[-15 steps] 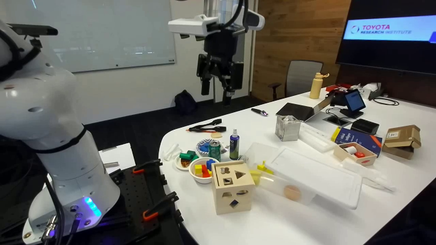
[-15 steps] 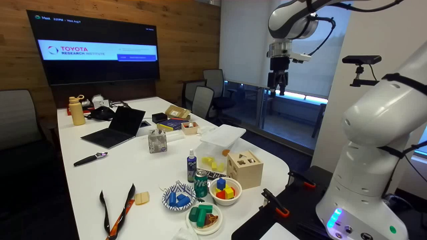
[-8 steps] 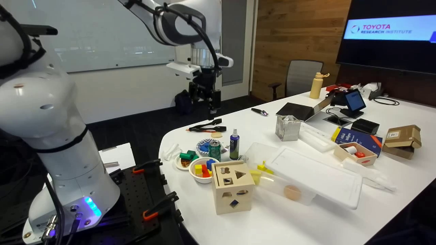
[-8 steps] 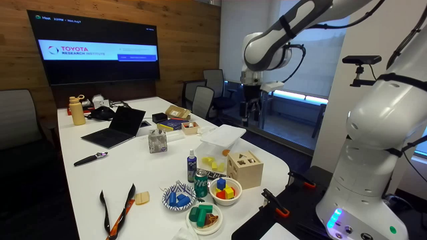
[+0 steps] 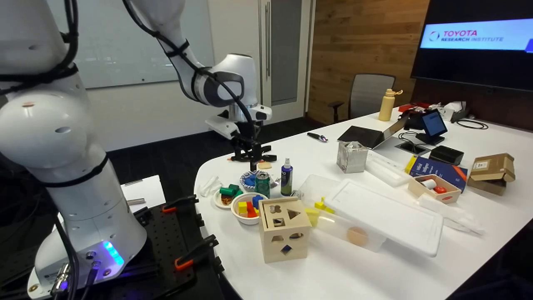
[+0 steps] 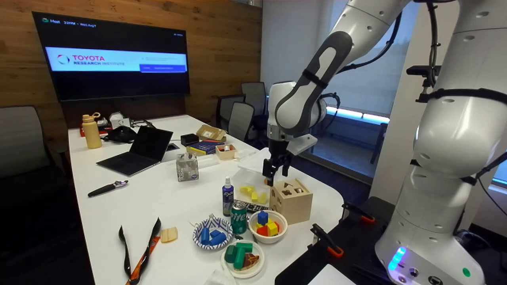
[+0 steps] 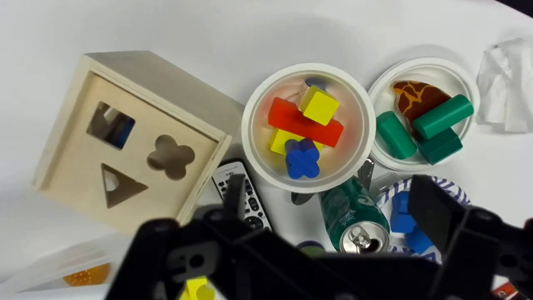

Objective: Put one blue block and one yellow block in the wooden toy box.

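Gripper [image 6: 277, 179]: in an exterior view, hangs with fingertips parted, screening part of the white tray lid [image 6: 250, 161].
Robot arm [image 6: 324, 67]: cut off by the top edge there.
Wooden toy box [image 6: 291, 202]: upright on the bench [image 6: 166, 204], just beside the white bowl [image 6: 266, 240]; contact cannot be told.
Black tongs [image 5: 270, 158]: in an exterior view, behind the gripper, dark on dark; finger gap hard to make out.
White bowl: rim partly hidden there by the toy box.
Blue block [image 7: 302, 161]: in the wrist view, inside the white bowl.
Upper yellow block [image 7: 321, 107]: same bowl, overlapping the red block [image 7: 306, 122].
Lower yellow block [image 7: 280, 141]: partly covered by red and blue.
Square hole [image 7: 110, 125]: bluish area within the toy box, unidentified.
Patterned bowl [image 7: 452, 191]: partly hidden by a gripper finger.
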You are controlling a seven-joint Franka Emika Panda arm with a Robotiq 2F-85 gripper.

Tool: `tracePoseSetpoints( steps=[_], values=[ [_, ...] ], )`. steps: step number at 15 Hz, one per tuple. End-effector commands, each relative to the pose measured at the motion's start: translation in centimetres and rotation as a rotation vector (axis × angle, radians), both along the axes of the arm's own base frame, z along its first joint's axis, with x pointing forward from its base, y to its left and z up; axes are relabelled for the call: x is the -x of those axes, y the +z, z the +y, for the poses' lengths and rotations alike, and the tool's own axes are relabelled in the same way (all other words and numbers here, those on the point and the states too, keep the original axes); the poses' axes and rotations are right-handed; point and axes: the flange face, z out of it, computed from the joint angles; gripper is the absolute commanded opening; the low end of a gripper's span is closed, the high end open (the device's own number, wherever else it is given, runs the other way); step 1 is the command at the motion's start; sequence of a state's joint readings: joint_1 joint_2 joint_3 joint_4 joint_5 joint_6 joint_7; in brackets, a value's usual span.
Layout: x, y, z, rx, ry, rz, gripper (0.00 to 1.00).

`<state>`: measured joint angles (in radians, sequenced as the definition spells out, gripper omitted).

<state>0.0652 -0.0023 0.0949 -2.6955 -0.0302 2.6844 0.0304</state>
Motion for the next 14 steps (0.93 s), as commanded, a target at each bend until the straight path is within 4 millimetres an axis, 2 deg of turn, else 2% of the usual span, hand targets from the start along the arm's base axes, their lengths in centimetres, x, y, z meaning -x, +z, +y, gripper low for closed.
tracePoseSetpoints(
  steps=[1,6,10,14],
  values=[
    [-1.0,-3.9,0.4,-0.016,-0.016,0.005,1.0],
    [-1.8,-9.7,1.0,-0.03,-0.018,0.073,1.0],
    [-2.5,-12.7,1.7,-0.021,-0.014,0.09,1.0],
    [-3.4,-14.6,2.1,-0.019,0.007,0.072,1.0]
  ],
)
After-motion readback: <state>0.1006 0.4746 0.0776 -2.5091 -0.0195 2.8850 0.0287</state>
